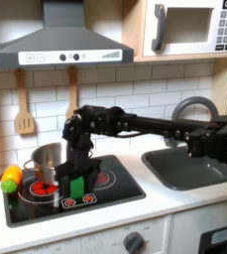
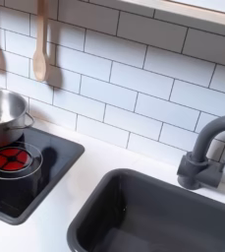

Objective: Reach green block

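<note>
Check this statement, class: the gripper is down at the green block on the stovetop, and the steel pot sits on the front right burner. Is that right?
Not quite. In the first exterior view the steel pot sits on the back left burner, not the front right. The rest holds: the gripper is down at the green block on the stovetop.

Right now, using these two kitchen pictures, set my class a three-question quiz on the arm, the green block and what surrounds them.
1. True or false: the gripper hangs over the sink.
2. In the first exterior view, the green block stands on:
A. the stove top
B. the counter
C. the steel pot
3. Name what hangs on the tiled wall in both exterior views.

Key: 1 false; 2 A; 3 wooden utensils.
</note>
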Controlling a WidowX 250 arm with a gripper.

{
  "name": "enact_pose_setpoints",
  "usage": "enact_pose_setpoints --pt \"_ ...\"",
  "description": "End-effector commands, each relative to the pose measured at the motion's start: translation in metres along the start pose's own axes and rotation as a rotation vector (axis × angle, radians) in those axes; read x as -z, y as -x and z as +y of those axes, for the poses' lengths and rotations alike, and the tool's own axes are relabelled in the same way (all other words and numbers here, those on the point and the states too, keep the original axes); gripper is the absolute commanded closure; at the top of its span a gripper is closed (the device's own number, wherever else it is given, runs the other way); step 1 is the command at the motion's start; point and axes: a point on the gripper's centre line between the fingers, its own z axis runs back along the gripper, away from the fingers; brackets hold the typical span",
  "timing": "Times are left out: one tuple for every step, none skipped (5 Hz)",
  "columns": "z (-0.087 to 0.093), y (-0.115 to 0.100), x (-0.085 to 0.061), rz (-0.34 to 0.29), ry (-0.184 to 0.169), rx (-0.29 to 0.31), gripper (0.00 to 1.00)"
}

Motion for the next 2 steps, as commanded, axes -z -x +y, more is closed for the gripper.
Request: enact_pose_setpoints --pt "-0.001 0.0015 0.0 0.009 0.006 0.011 0.0" --pt "-0.0016 0.0012 0.0 0.008 0.01 0.01 0.0"
